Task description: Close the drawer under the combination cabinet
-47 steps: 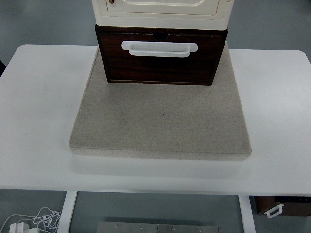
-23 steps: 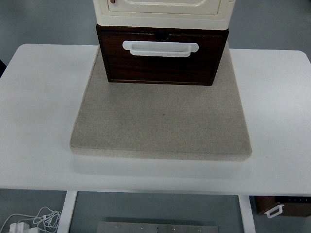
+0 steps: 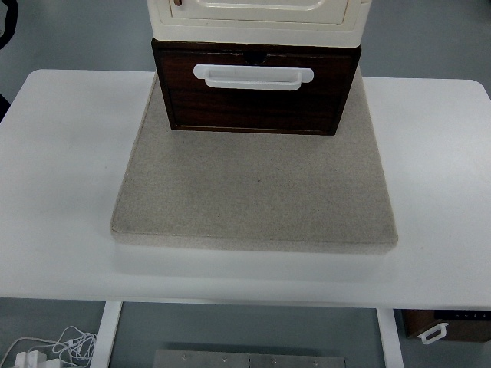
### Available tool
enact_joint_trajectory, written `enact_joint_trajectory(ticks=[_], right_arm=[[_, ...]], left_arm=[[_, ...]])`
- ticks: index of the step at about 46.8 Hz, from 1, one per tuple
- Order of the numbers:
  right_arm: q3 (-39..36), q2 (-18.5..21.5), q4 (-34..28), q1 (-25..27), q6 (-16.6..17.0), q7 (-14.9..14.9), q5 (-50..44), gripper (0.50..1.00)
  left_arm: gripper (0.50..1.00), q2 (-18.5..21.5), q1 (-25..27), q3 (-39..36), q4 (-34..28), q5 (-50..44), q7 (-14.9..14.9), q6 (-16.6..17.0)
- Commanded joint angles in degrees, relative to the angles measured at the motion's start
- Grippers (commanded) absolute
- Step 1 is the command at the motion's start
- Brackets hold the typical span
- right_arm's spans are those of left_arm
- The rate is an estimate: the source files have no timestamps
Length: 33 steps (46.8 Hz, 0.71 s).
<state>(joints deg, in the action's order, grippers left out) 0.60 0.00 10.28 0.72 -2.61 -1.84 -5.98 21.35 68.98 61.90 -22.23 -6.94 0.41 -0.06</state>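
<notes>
Dark wooden drawer (image 3: 253, 96) with white handle (image 3: 253, 77) protrudes beneath the cream cabinet (image 3: 257, 19) (grey mat (image 3: 253, 192) below). Neither hand is visible, so their state cannot be told. Push squarely at the front's centre.

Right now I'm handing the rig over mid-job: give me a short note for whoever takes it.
Hands: only a bit of the left arm is in the head view, at the top left edge.
Things: the dark wood drawer with its white handle sits under the cream cabinet, at the far end of the beige mat on the white table.
Done: nothing visibly; the drawer front stands out toward the camera past the cabinet's front, so it looks open.
Left: bring a hand in, press on the drawer front and push it back until flush.
Also: a similar drawer lies on the floor at lower right, not part of this.
</notes>
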Motion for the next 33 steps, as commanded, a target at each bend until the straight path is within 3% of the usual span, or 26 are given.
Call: enact_joint_trajectory(ticks=[1,8,16,26,33], right_arm=[[-0.07,0.0,0.0,-0.01,0.06,0.0,0.0,0.952],[-0.07,0.0,0.09,-0.1,0.06,-0.09,0.0,0.952],[0.02,0.0,0.09,-0.1,0.06,-0.18,0.0,0.952],[0.02,0.0,0.18,-0.1,0.06,-0.09,-0.09,0.952],[-0.16,0.0,0.18,-0.01,0.14,-0.09,-0.09,0.952]], left_arm=[[1.0,-1.14,-3.05,-0.03,0.08,-0.88,-0.24,-1.43],[1.0,-2.19,-7.27,0.23,0.25,-2.63,-0.24,-5.03],[1.0,-2.19,-10.96,0.15,0.43,-6.15,-0.5,-11.36],[1.0,-4.21,-12.64,0.15,4.73,-6.33,-1.2,-17.08],[1.0,-6.06,-12.73,-0.03,6.14,-6.24,-2.87,-17.26]])
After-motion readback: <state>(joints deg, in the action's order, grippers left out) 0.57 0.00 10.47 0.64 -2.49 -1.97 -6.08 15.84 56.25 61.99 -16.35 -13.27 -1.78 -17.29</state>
